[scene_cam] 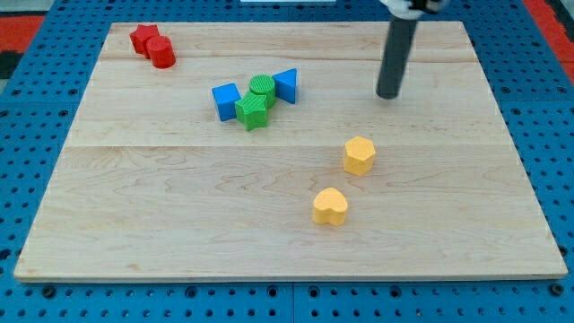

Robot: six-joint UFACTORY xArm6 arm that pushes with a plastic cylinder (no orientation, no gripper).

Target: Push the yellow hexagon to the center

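The yellow hexagon (359,154) lies on the wooden board (179,197), right of its middle. A yellow heart-shaped block (330,206) lies below and a little left of it. My tip (388,94) rests on the board above and slightly right of the hexagon, apart from it, with the dark rod rising to the view's top.
A blue cube (226,100), a green star (253,112), a green cylinder (262,88) and a blue triangle (286,84) cluster above the middle. A red star (143,39) and a red cylinder (162,53) sit at the top left. Blue pegboard (36,135) surrounds the board.
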